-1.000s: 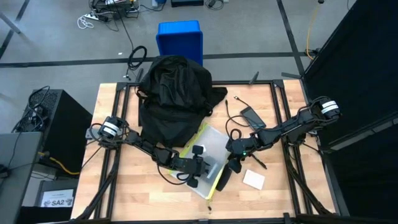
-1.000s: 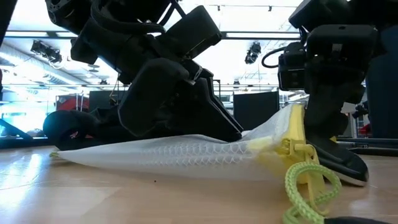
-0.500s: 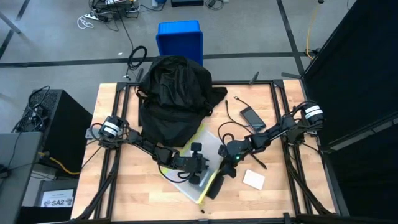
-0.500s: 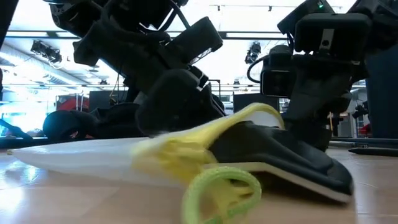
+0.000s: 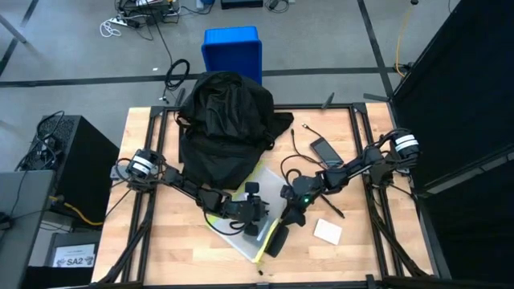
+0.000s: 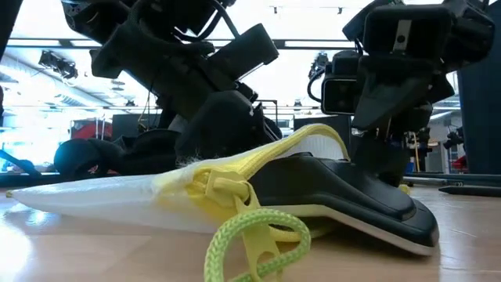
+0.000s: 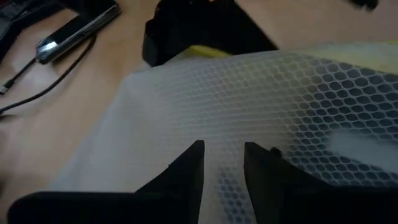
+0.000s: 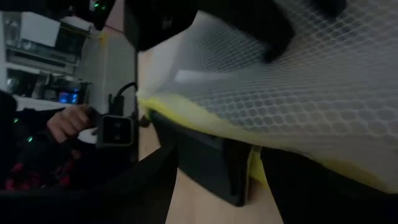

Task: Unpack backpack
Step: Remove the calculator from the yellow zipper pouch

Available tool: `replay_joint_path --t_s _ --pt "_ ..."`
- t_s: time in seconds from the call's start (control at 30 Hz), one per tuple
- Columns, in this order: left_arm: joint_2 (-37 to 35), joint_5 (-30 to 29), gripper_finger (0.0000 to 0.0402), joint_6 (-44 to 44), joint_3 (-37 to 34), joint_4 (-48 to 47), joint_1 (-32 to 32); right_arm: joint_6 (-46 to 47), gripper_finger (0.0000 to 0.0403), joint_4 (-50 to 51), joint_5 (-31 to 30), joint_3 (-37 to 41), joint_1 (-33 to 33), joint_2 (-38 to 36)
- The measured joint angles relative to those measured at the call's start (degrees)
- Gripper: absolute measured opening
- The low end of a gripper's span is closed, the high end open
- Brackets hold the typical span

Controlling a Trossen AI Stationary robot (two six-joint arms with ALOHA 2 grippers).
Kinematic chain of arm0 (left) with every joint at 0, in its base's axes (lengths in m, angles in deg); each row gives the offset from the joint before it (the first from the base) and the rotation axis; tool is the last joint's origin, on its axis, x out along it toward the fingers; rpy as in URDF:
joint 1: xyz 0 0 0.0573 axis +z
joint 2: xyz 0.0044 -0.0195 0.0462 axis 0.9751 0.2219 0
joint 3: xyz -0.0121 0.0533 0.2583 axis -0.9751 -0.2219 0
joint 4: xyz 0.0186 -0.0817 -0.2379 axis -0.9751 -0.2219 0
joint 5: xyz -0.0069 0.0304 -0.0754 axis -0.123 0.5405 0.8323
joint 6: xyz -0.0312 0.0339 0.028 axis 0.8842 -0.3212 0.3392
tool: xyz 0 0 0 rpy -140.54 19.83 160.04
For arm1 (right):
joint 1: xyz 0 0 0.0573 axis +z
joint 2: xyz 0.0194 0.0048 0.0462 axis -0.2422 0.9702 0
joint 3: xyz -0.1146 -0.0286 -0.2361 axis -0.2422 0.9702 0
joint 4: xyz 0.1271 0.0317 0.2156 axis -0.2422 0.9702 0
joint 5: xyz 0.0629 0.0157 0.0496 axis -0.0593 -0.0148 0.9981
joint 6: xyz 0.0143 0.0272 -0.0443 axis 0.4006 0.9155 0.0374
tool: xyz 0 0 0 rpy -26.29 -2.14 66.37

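The black backpack [image 5: 225, 128] lies slumped at the far middle of the table, untouched. In front of it a white mesh pouch [image 5: 243, 242] with a yellow zip edge [image 6: 235, 176] rests flat on the wood. A flat black case [image 5: 277, 241] sticks out of the pouch's open end, with the yellow edge arched over it. My left gripper [image 5: 250, 218] is part open over the pouch's middle. My right gripper [image 5: 287, 221] stands at the pouch's right end, closed around the black case. My left gripper comes down slanting from the table's left. Its fingertips [image 7: 186, 171] stand close together on the pouch's upper mesh layer [image 7: 222, 140], a narrow strip of mesh between them. The pouch lies on the table beneath. My right gripper slants down from the table's right, with a finger on either side of the black case's end [image 8: 205, 165] and the yellow trim [image 8: 252, 168] beside it. The pads themselves are hidden. The case's near end [image 6: 399, 227] rests on the table.
A phone [image 5: 325, 150] with a cable and a small white card [image 5: 328, 231] lie on the right half of the table. A yellow-green cord loop [image 6: 250, 243] trails from the zip. A blue bin [image 5: 233, 48] stands on the floor past the far edge.
My right gripper has gone toward the table's left and near edge and tipped further down, taking the black case with it. The pouch's right end has swung leftward and its yellow edge has folded over the case. The part under my left gripper has stayed put.
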Motion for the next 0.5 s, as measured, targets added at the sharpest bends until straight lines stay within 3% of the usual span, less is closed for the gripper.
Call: replay_joint_path --t_s 0.3,0.5 --pt "-8.4 -1.5 0.0087 0.7 -1.3 -6.6 -2.1 -0.3 0.0191 3.9 2.5 -0.1 1.3 -7.1" --pt "-12.3 -4.1 0.0087 1.4 -6.1 -4.0 -3.4 -0.7 0.0179 10.2 -1.8 -0.1 5.1 -13.9"
